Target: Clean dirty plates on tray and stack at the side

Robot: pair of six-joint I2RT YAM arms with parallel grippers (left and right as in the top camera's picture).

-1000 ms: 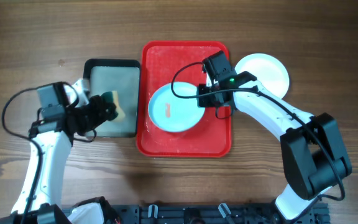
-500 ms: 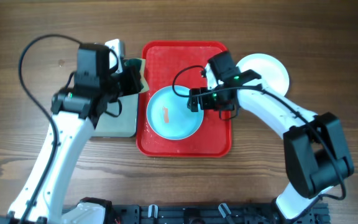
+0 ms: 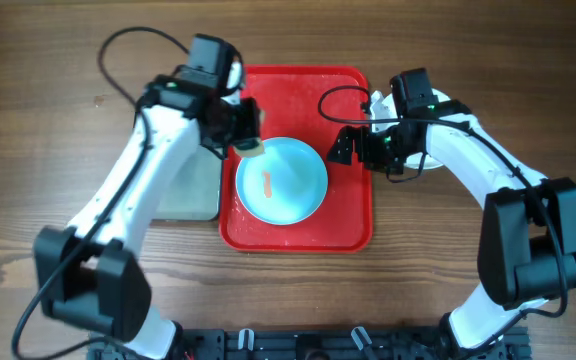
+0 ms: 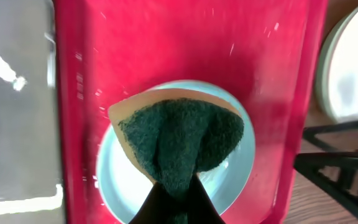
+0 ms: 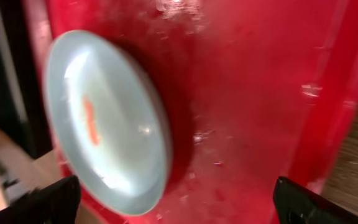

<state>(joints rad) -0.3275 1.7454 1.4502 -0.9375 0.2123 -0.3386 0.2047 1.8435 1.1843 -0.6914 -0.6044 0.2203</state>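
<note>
1. The left gripper [image 3: 246, 140] has swung off the dark grey tray [image 3: 183, 195] at frame left to the upper left of the red tray [image 3: 353, 215]. The right gripper [image 3: 346, 147] has backed away to that tray's right rim.
2. The left jaws are clamped on a green-faced sponge [image 3: 252, 149], poised over the upper-left rim of the light blue plate [image 3: 293, 190]. It does not touch the plate.
3. That plate lies mid-tray with its reddish smear [image 3: 268, 182] unwiped, so wiping looks about to start and stacking remains.
4. The raised rim crowds the plate's left side. Bare tray floor lies to its right and below.
5. The right gripper is spread wide and empty, near the plate's right edge.
6. A white plate [image 4: 353, 68] rests off the tray at upper right, probably already cleaned.
</note>
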